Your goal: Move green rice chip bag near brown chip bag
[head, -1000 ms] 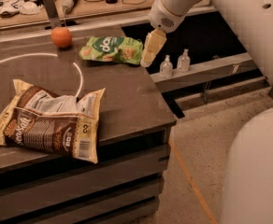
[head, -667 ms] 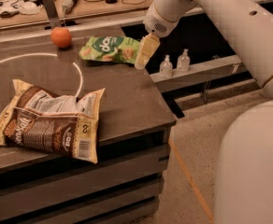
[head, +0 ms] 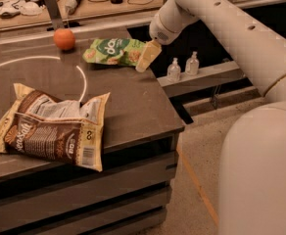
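Note:
The green rice chip bag [head: 114, 51] lies flat at the far right of the dark table [head: 133, 106], light green with white lettering. The brown chip bag [head: 52, 126] lies crinkled at the table's front left, with cream-yellow edges and a barcode. My gripper [head: 148, 57] hangs from the white arm at the green bag's right end, touching or just over its edge. The two bags lie well apart.
An orange [head: 64, 38] sits just left of the green bag. A white arc is painted on the table top. Two small bottles [head: 182, 66] stand on a lower ledge to the right. A cluttered bench [head: 59, 1] runs behind. My white body fills the right side.
My gripper has moved left and slightly down, from beside the table's right edge to the green bag's right end. The bags have not moved.

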